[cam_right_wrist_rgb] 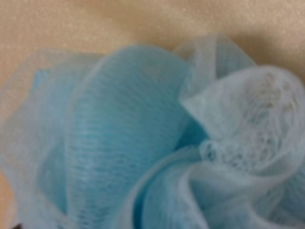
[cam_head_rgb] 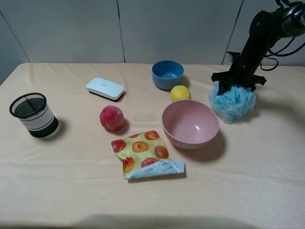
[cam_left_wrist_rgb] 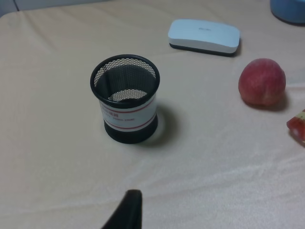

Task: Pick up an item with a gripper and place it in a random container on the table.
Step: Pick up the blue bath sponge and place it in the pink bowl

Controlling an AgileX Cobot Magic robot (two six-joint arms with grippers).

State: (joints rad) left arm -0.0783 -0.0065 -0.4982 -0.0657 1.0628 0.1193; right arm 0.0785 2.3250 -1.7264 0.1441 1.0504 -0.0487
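The light blue mesh pouf lies on the table at the right, just right of the pale pink bowl, which is empty. My right gripper is pressed down onto the top of the pouf, its jaws spread on either side of the ruffles. The right wrist view is filled with the pouf, and no fingers show there. Of my left gripper, only one black fingertip shows, high over the cloth in front of the black mesh cup. The left arm is out of the exterior view.
A yellow lemon and a blue bowl sit behind the pink bowl. A red peach, a white case, a fruit-print snack bag and the mesh cup lie to the left.
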